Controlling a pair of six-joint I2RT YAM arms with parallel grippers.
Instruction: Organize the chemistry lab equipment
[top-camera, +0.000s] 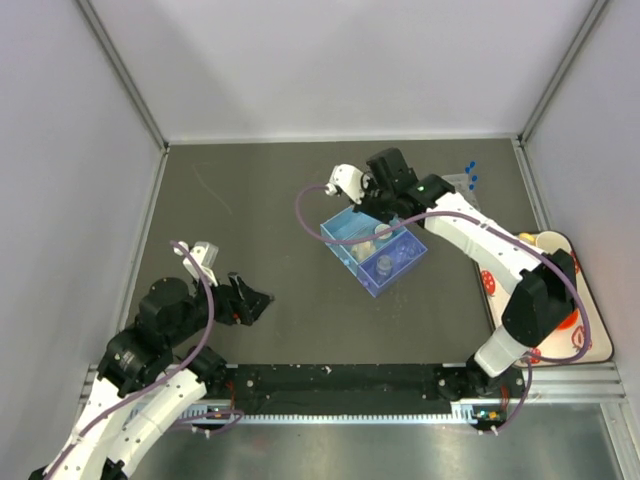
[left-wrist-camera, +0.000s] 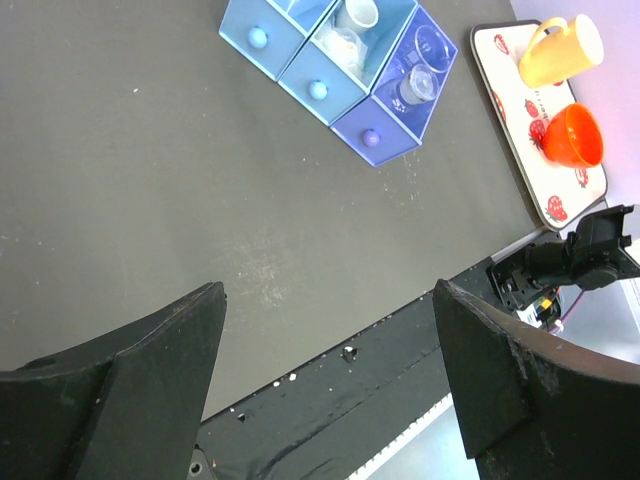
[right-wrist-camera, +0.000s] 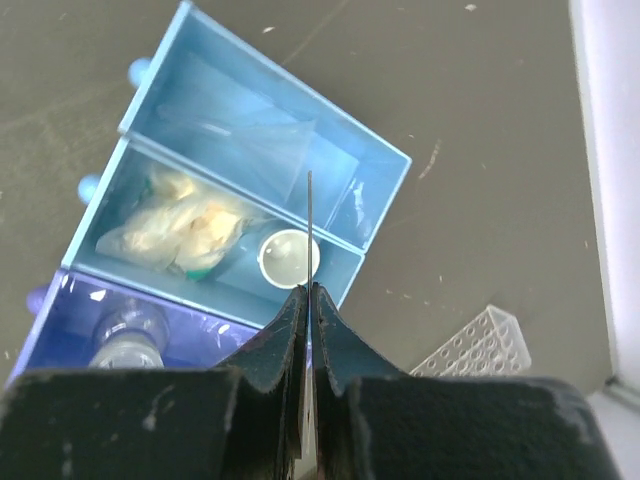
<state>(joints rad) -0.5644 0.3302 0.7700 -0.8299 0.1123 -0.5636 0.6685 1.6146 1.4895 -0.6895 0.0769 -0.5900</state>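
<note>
**A:** Right arm, what's logged?

**B:** Right gripper (right-wrist-camera: 308, 292) has its fingers pressed together on a thin straight stick (right-wrist-camera: 309, 230). The stick points to 12 o'clock in the wrist view. Its far end is over the pale bin of the three-compartment blue plastic drawer box (left-wrist-camera: 300, 72).

**A:** Contents of the box?

**B:** The pale bin at 12 o'clock holds a clear cone-shaped piece (right-wrist-camera: 270, 150). The middle bin has a crumpled pale plastic bundle (right-wrist-camera: 185, 225), with a small white round cup (right-wrist-camera: 289, 257) at its 3 o'clock. The dark blue bin at 7 o'clock holds small clear beakers (right-wrist-camera: 125, 335) (glare there, I can't get a firm count).

**A:** Where's the box on the table?

**B:** From above it sits near the middle of the dark grey table (top-camera: 250, 200), turned at a slant. The clear holed plastic tube rack (right-wrist-camera: 470, 345) lies apart from it at its 2 o'clock. The blue-capped test tubes (top-camera: 471, 177) show there, close to the right wall.

**A:** Left arm?

**B:** Left gripper (left-wrist-camera: 328, 290) has its fingers spread wide with nothing between them. It hangs over bare table at the box's 8 o'clock, well apart from it.

**A:** Anything else?

**B:** A strawberry-patterned white tray (left-wrist-camera: 500, 90) sits at the box's 4 o'clock against the right wall. It carries a yellow handled mug (left-wrist-camera: 560, 50) and an orange round bowl (left-wrist-camera: 572, 135).
</note>
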